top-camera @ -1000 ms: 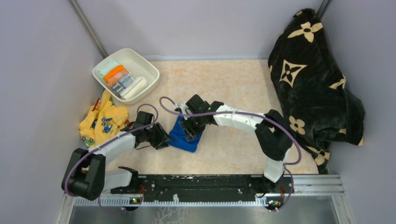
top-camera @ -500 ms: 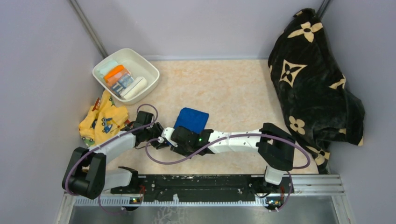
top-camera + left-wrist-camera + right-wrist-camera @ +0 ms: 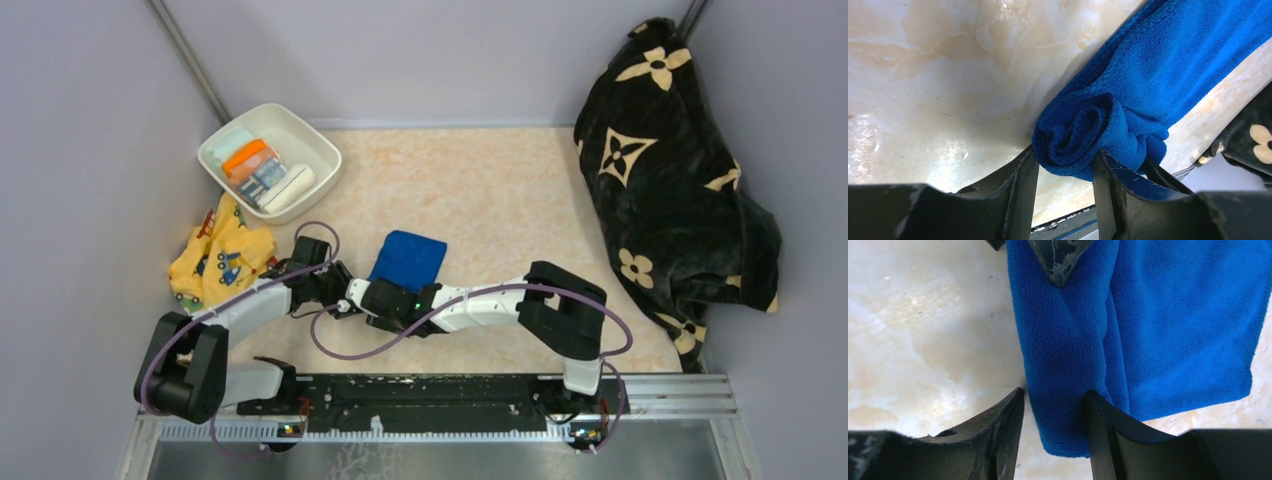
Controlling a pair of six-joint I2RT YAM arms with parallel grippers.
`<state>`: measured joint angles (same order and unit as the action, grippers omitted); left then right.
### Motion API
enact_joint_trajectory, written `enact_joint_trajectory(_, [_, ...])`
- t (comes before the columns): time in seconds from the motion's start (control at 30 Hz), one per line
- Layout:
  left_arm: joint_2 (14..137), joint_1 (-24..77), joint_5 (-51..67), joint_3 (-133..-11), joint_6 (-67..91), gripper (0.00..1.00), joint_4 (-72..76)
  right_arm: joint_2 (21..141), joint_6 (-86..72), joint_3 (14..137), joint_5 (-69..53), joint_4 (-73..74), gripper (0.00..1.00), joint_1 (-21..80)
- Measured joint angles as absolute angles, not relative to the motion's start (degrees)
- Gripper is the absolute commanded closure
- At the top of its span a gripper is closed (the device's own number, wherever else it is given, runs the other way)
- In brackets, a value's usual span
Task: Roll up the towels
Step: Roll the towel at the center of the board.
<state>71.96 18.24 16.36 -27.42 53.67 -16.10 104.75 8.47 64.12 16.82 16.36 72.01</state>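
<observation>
The royal blue towel (image 3: 408, 260) lies on the table's near left, with its near edge rolled into a coil (image 3: 1083, 132). My left gripper (image 3: 343, 290) is shut on one end of that coil; the left wrist view shows the coil pressed between its fingers (image 3: 1020, 185). My right gripper (image 3: 368, 297) is closing on the other end of the rolled edge (image 3: 1058, 365). The left fingertip (image 3: 1060, 257) shows at the top of the right wrist view. A cream-white rolled towel (image 3: 290, 188) and the printed towel (image 3: 255, 165) lie in the white bin (image 3: 213, 152).
The yellow printed cloth (image 3: 222, 258) lies crumpled left of the left arm. The large black blanket with cream flowers (image 3: 670, 170) is piled at the right wall. Grey walls close in left, back and right. The metal rail (image 3: 430, 400) runs along the near edge.
My right gripper has turned and come down at the blue towel's near edge beside the left gripper. The towel's far part now lies uncovered.
</observation>
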Motion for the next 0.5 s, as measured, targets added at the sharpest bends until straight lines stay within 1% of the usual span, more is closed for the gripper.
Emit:
enact_joint_trajectory(0.03, [72.2,18.24,16.34,-27.57,53.49,0.5,-16.1,105.69,8.88,64.12,17.76,15.75,0.53,72.01])
enact_joint_trajectory(0.07, [72.49,18.24,16.29,-27.86,53.19,0.5,-16.19,106.13,9.02,64.18,18.39,15.33,0.55,72.01])
enact_joint_trajectory(0.13, [73.36,18.24,16.1,-28.71,52.38,0.5,-16.53,106.28,9.1,64.27,19.05,15.27,0.63,71.99])
enact_joint_trajectory(0.2, [74.32,18.22,15.88,-29.69,51.42,0.5,-16.97,106.54,9.39,64.25,19.79,15.16,0.74,71.83])
enact_joint_trajectory(0.33, [76.64,17.8,15.75,-31.92,49.47,0.5,-17.8,106.48,9.23,64.45,19.25,15.44,1.0,70.89])
enact_joint_trajectory(0.4, [77.43,17.54,15.7,-32.93,48.56,0.48,-18.48,106.34,8.99,65.1,17.61,16.43,1.0,70.22])
enact_joint_trajectory(0.5, [77.54,17.45,14.57,-34.09,46.81,0.39,-19.84,105.82,7.33,66.24,10.72,18.26,1.0,67.55])
